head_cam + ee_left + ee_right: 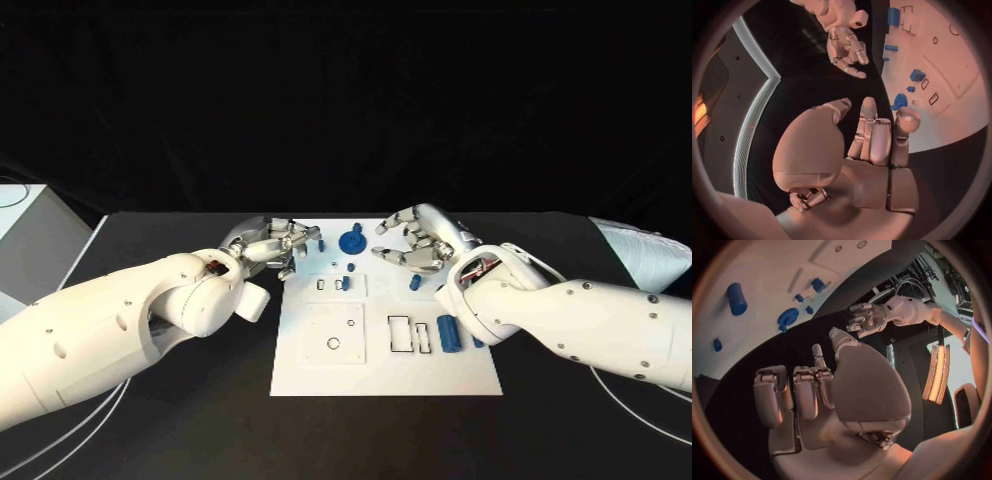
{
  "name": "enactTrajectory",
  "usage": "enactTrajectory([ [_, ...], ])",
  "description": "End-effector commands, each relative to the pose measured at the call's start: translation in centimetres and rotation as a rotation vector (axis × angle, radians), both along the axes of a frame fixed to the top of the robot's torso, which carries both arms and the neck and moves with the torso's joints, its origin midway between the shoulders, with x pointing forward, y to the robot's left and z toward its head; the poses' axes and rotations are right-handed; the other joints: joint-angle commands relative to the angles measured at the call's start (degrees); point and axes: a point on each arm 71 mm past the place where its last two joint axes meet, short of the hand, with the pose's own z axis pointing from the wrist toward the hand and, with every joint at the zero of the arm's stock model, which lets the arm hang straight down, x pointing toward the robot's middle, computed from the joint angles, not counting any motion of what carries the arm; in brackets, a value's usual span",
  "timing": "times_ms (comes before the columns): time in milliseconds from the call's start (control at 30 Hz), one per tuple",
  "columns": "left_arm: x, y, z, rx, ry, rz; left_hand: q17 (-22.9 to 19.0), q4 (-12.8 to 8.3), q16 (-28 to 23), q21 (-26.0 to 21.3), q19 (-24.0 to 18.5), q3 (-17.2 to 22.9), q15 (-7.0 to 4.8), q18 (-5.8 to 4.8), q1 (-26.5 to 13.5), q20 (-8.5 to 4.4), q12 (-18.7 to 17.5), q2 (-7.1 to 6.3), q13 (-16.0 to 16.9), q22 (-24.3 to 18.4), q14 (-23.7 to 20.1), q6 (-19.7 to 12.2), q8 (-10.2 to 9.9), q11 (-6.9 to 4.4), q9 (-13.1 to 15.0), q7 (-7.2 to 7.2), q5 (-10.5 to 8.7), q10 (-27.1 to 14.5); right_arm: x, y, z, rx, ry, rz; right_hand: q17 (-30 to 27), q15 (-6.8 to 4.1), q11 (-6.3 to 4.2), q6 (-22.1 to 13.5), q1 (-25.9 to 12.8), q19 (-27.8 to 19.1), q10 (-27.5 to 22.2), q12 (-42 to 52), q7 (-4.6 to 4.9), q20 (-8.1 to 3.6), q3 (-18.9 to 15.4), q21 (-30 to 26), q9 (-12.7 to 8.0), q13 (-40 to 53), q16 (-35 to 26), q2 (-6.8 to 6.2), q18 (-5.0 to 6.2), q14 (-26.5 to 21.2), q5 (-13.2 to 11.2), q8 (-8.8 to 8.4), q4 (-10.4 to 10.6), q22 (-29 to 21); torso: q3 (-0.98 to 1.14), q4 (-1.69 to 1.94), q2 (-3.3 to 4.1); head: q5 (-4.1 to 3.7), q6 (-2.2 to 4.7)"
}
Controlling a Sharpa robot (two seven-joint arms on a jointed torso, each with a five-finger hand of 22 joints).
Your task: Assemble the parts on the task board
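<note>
The white task board (310,375) lies in the middle of the black table. A round blue part (352,240) sits at its far edge, between my two hands. Small blue parts (415,282) lie further in, and a blue cylinder (450,333) lies by my right forearm. My left hand (274,243) hovers at the board's far left corner, fingers apart, holding nothing. My right hand (418,240) hangs over the far right part of the board, also with nothing in it. The left wrist view shows my left hand (873,135) near the round part (899,101); the right wrist view shows my right hand (811,390) bare.
A white box (29,240) stands at the table's left edge and a pale ribbed object (649,255) at the right edge. White cables (635,400) curve over the table on both sides. Outlined slots (408,333) mark the board's near half.
</note>
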Motion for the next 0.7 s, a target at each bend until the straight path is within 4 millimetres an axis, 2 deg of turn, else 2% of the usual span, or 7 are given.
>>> enactTrajectory([
  [33,0.2,-0.9,-0.8,0.287,0.094,-0.131,3.7,0.6,2.1,2.5,2.9,-0.5,-0.15,-1.68,-0.9,-0.17,5.8,0.34,5.9,4.2,1.9,-0.5,1.3,-0.18,0.8,-0.2,-0.21,2.6,0.4,-1.2,0.8,0.149,0.052,-0.013,14.4,0.35,0.31,-0.3,0.4,5.4,4.5,-0.1,-0.03,0.41,0.3,-0.2,-0.1,13.7,0.0,0.04,-0.51,5.7,0.2,0.08,0.0,14.3,0.5,-0.27,-0.69,0.42,-0.25],
  [100,0.5,-1.2,-0.9,0.364,0.113,-0.16,6.2,0.6,3.4,3.8,4.7,-0.8,-0.33,-2.15,-1.3,-0.34,10.9,0.75,12.4,6.7,3.1,-0.3,2.3,-0.44,1.4,-0.46,-0.16,5.8,0.7,-2.0,1.2,0.164,0.063,-0.034,14.5,0.36,0.31,-0.3,0.4,5.4,4.5,0.0,-0.03,0.42,0.3,-0.1,0.0,13.7,0.1,0.0,-0.54,5.7,0.3,0.11,0.1,14.4,0.73,-0.46,-0.97,0.69,-0.51],
  [133,0.8,-1.3,-0.9,0.406,0.119,-0.174,8.9,0.6,4.8,5.1,6.2,-0.7,-0.59,-2.57,-1.2,-0.61,17.1,1.54,20.5,8.9,4.2,-0.1,3.6,-0.72,2.2,-0.84,-0.01,9.6,0.9,-2.4,1.3,0.176,0.073,-0.05,14.4,0.36,0.31,-0.2,0.3,5.4,4.5,-0.1,-0.03,0.42,0.4,-0.1,0.0,13.7,0.1,0.01,-0.53,5.7,0.5,0.13,0.1,14.4,0.79,-0.51,-1.03,0.74,-0.58],
  [167,1.0,-1.4,-0.8,0.448,0.12,-0.184,9.3,0.4,5.0,5.4,6.5,-0.5,-0.69,-2.68,-0.8,-0.66,18.0,1.7,21.6,9.5,4.3,-0.2,3.9,-0.77,2.4,-0.96,0.09,9.8,1.1,-2.9,1.4,0.188,0.084,-0.067,14.4,0.36,0.31,-0.2,0.3,5.4,4.5,-0.1,-0.03,0.42,0.4,-0.1,0.0,13.7,0.1,0.01,-0.53,5.7,0.5,0.13,0.1,14.4,0.94,-0.66,-1.1,0.85,-0.6],
  [233,1.6,-1.6,-0.7,0.53,0.109,-0.198,10.1,0.1,5.4,6.0,7.1,0.2,-0.79,-2.9,0.1,-0.78,19.0,1.78,22.7,10.6,4.6,-0.5,4.9,-0.93,3.0,-1.11,0.17,9.7,1.5,-3.7,1.6,0.207,0.104,-0.098,14.4,0.38,0.35,-0.5,0.2,5.3,4.3,-0.2,0.03,0.43,0.7,-0.2,-0.1,13.5,0.1,-0.04,-0.5,5.7,1.4,0.1,0.2,14.3,1.18,-0.89,-1.28,1.04,-0.78],
  [333,2.3,-2.2,-0.4,0.631,0.088,-0.214,10.5,0.4,5.5,6.3,7.5,0.1,-0.81,-3.01,-0.1,-0.82,19.4,1.58,23.1,11.1,4.8,-0.6,5.3,-0.95,3.3,-1.14,0.08,9.7,2.0,-4.5,1.7,0.219,0.12,-0.13,14.4,0.42,0.39,-0.6,0.0,5.3,4.2,-0.3,0.08,0.45,0.9,-0.3,-0.1,13.5,0.1,-0.27,-0.48,5.7,2.3,0.11,0.2,14.3,1.45,-0.96,-1.46,1.17,-1.14],
  [700,4.7,-4.8,-0.1,0.886,0.062,-0.287,11.9,0.9,6.2,7.3,8.7,-1.8,-1.2,-3.39,-5.2,-1.2,21.0,1.02,25.2,13.1,5.3,-0.4,8.3,-1.43,5.8,-1.78,-0.28,10.5,2.6,-5.5,1.7,0.2,0.132,-0.164,14.3,0.48,0.49,-1.2,-0.2,5.3,4.0,-0.5,0.19,0.49,1.0,-0.4,-0.3,13.3,0.0,-0.57,-0.45,5.7,3.2,-0.07,0.1,14.2,2.02,-1.06,-1.93,1.68,-1.72],
])
